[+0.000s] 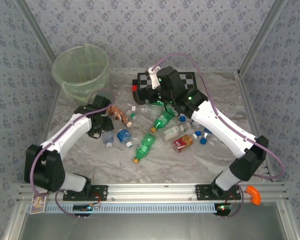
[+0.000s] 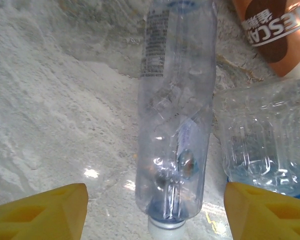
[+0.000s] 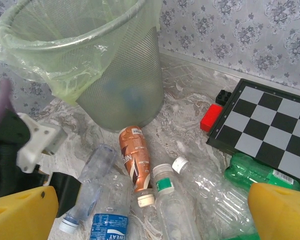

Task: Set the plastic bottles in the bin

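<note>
A clear bottle (image 2: 175, 100) lies on the marble table, cap towards the camera, between the yellow fingers of my left gripper (image 2: 155, 215). The jaws are open, with a gap on each side of the bottle. That same bottle (image 3: 92, 180) lies beside an orange-brown bottle (image 3: 135, 157) and a blue-labelled one (image 3: 107, 220). My right gripper (image 3: 150, 215) hangs open above the pile, holding nothing. More plastic bottles are scattered mid-table, among them a green one (image 1: 145, 146) and a red-labelled one (image 1: 182, 143). The bin (image 1: 82, 67), pale green with a bag liner, stands at the back left.
A black-and-white checkerboard (image 3: 270, 125) with a red block (image 3: 211, 116) beside it lies at the back, under my right arm (image 1: 215, 120). Another clear bottle (image 2: 265, 140) lies right of the left gripper's bottle. Patterned walls close the table's sides and back.
</note>
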### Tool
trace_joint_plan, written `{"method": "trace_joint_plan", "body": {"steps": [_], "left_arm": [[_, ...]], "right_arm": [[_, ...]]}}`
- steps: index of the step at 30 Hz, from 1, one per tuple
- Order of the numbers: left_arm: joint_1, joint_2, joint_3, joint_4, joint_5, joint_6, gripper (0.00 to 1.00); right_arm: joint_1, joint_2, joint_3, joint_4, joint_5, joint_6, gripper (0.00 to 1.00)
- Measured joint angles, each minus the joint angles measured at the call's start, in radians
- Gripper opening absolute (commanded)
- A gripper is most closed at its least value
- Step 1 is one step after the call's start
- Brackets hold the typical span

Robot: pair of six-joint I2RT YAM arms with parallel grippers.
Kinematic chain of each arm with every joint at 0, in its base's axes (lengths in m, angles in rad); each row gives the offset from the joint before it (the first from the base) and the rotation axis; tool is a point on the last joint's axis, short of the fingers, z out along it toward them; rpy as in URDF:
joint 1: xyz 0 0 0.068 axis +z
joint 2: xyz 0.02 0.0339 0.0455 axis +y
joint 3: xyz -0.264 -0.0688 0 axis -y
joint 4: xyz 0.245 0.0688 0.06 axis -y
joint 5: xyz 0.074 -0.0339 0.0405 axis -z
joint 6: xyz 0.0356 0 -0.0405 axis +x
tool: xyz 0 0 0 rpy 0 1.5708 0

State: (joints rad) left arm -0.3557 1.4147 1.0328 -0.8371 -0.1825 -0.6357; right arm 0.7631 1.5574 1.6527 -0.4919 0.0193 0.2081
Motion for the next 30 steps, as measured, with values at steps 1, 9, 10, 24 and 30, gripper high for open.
{"method": "trace_joint_plan", "body": {"steps": [1, 9, 10, 24, 30], "left_arm": [[0.0, 0.02, 0.0, 0.004, 0.005, 0.007, 0.7], [0.0, 0.129, -0.002, 0.031, 0.019, 0.046, 0.7], [0.002, 0.143, -0.002, 0.032, 0.019, 0.051, 0.7], [0.048, 0.251, -0.026, 0.098, 0.068, 0.089, 0.69], [0.055, 0.269, -0.052, 0.132, 0.1, 0.094, 0.59]], "right_arm": [[0.0, -0.003, -0.001, 0.0, 0.003, 0.0, 0.99], [0.002, -0.014, -0.006, -0.004, 0.023, -0.001, 0.99], [0.002, -0.015, -0.006, -0.006, 0.023, -0.001, 0.99], [0.002, -0.015, -0.006, -0.007, 0.037, -0.015, 0.99], [0.002, -0.015, -0.006, -0.007, 0.037, -0.015, 0.99]]}}
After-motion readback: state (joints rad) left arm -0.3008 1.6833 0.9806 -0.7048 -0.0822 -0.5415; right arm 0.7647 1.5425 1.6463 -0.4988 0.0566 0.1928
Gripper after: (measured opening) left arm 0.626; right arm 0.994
